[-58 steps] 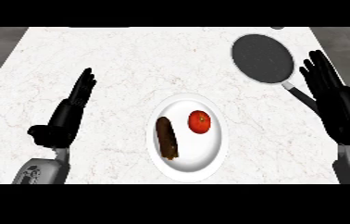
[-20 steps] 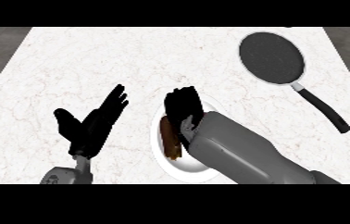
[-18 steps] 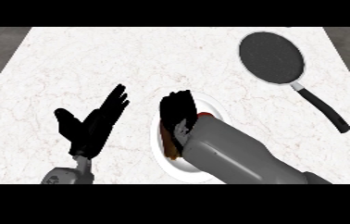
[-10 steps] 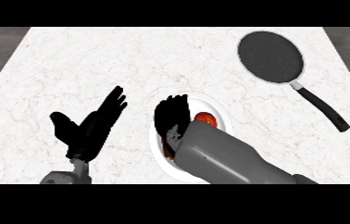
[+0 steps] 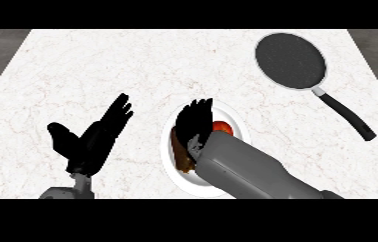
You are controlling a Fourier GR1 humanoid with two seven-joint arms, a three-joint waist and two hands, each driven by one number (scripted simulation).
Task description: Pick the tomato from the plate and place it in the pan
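Tomato (image 5: pixel 223 128) remains on the white plate (image 5: pixel 214 188), partly hidden beside the right hand (image 5: pixel 193 122), fingers straight and not closed on it; left hand (image 5: pixel 92 138) rests open; lift and transfer to the pan (image 5: pixel 289 60) outstanding.

One head view looks steeply down on the marble counter (image 5: pixel 111 61), forearms entering from its lower edge.

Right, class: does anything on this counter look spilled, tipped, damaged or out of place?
Nothing stands out. The pan sits flat and empty, the tomato is still on the plate, and the right hand hangs over it.
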